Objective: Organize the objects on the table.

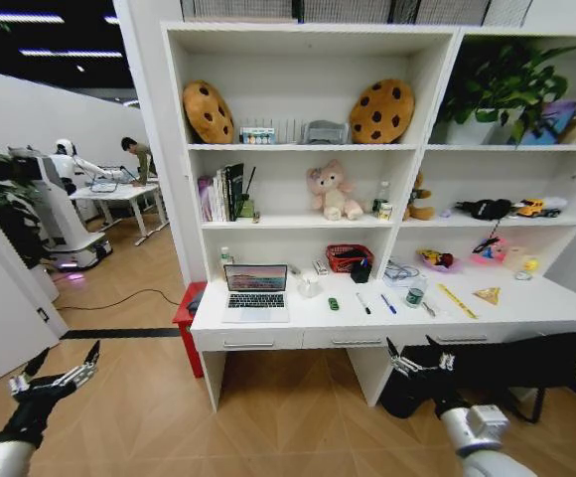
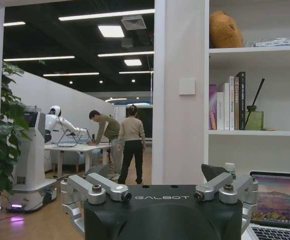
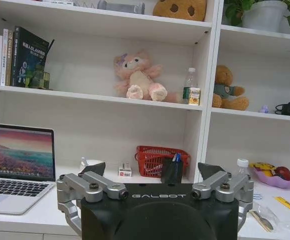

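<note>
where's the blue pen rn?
Head view: blue pen lies on the table, right of centre, beside the black marker and left of a small bottle.

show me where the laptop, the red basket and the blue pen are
laptop (image 1: 256, 279): head view, middle of its open screen
red basket (image 3: 155, 161): right wrist view, its front mesh wall
blue pen (image 1: 388, 304): head view, middle of its barrel, lying on the desk

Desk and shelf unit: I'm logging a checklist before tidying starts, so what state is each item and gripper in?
laptop: lid open, screen lit, on the table
drawers: shut
black marker: lying flat
blue pen: lying flat
red basket: upright
left gripper: open, holding nothing, low before the desk
right gripper: open, holding nothing
</note>
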Controlling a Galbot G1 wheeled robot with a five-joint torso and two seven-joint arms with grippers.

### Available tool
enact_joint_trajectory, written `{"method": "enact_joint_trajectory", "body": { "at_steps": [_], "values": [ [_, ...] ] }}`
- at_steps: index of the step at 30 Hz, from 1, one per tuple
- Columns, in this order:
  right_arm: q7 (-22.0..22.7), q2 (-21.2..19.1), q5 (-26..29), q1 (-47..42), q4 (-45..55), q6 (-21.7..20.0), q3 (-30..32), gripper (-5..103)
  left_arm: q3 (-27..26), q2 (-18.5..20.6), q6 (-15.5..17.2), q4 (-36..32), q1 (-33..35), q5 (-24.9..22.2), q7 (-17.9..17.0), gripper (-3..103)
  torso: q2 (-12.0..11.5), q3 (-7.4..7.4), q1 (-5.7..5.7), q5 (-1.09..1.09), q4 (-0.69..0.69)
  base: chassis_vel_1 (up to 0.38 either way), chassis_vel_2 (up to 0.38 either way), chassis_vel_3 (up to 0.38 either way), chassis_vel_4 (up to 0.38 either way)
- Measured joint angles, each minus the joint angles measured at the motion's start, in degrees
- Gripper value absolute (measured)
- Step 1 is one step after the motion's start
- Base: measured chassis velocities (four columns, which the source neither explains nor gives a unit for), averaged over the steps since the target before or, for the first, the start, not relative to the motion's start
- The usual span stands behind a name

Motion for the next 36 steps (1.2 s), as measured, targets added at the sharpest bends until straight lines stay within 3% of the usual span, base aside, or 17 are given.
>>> {"method": "enact_joint_trajectory", "body": {
  "at_steps": [18,36],
  "values": [
    [2.1,1.0,-1.9,-0.7,-1.7,0.4,-0.1,100,1.5,-1.1,0.1,0.1,-0.5,2.7,0.0,100,0.0,0.0,0.0,0.0,0.0,0.0,0.0,0.0,0.0],
    [-0.8,1.1,-0.6,0.2,-1.6,0.3,-2.1,100,2.5,-1.7,0.1,1.3,-0.8,3.5,-0.1,100,0.0,0.0,-0.01,0.0,0.0,0.0,0.0,0.0,0.0]
  ]
}}
